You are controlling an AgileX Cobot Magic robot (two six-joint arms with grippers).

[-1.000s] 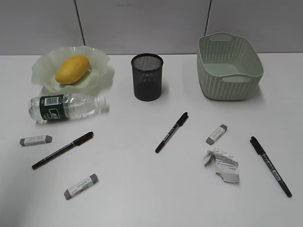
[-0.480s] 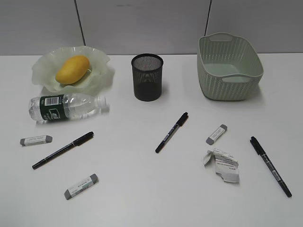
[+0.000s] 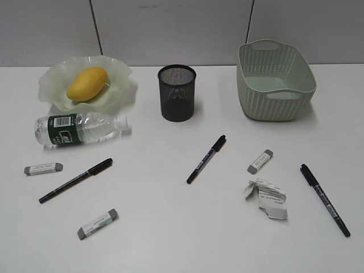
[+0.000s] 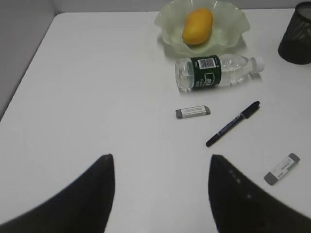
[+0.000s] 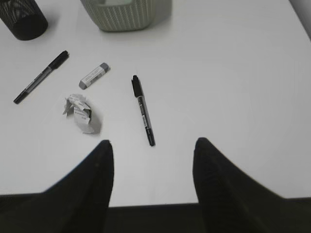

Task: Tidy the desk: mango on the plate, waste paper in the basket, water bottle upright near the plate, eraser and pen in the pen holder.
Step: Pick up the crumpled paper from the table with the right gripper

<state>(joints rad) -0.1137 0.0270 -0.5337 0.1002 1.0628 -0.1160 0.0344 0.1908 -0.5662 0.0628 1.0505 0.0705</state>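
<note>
Left claw (image 4: 160, 194): we see our two dark fingers spread wide, holding nothing, up above the bare white counter (image 3: 170, 227).
Right claw (image 5: 153, 179): our fingers are wide apart here too, and nothing is between them.
Mango (image 3: 87, 83): it lies in the plate (image 3: 116, 99), at the back left.
Water bottle (image 3: 79, 129): we see it lying on its side just in front of the plate, cap pointing right.
Pen holder (image 3: 177, 92): it stands upright at the back middle; we cannot see inside it.
Basket (image 3: 274, 79): it sits at the back right, and we see nothing in it.
Waste paper (image 3: 267, 198): the crumpled scrap lies on the counter near the front right.
Pens: left pen (image 3: 75, 180), middle pen (image 3: 206, 158) and right pen (image 3: 325, 199) all lie flat on the counter.
Erasers: far-left eraser (image 3: 43, 169) is below the bottle, front eraser (image 3: 98, 223) is nearest us, and right eraser (image 3: 260, 161) is just above the paper.
</note>
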